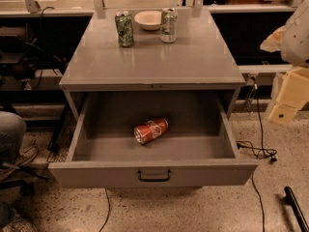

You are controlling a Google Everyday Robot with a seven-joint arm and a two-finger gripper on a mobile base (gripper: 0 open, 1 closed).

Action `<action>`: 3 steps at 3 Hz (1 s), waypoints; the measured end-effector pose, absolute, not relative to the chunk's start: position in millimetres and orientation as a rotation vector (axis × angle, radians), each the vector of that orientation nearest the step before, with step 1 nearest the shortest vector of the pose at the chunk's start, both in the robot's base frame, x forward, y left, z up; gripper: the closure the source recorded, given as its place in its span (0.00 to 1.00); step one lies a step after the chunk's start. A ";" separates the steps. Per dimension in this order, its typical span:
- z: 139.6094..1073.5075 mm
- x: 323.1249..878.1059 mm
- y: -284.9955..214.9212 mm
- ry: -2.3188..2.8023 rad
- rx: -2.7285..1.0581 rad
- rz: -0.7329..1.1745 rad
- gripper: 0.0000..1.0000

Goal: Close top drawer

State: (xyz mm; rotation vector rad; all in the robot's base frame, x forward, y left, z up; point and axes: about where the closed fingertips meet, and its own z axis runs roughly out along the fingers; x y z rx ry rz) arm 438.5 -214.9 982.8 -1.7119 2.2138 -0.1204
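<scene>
The top drawer [96,174] of the grey metal cabinet [154,62] is pulled far out toward me. Its tall front panel carries a small dark loop handle [154,176] at the centre. A red soda can [151,130] lies on its side inside the drawer. My gripper [286,103], a cream-coloured piece under the white arm [297,33], hangs at the right edge of the view. It is to the right of the cabinet, level with the drawer's back right corner, and touches nothing. The lower drawers are hidden under the open one.
On the cabinet top stand a green can [124,28], a white bowl [148,20] and a pale can [169,25]. Cables [258,151] trail on the floor at the right. A seated person's leg in grey trousers [9,139] is at the left. A black bar [295,208] lies at the bottom right.
</scene>
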 end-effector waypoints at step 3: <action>932.9 426.1 -199.4 2.273 -1.677 -0.038 0.00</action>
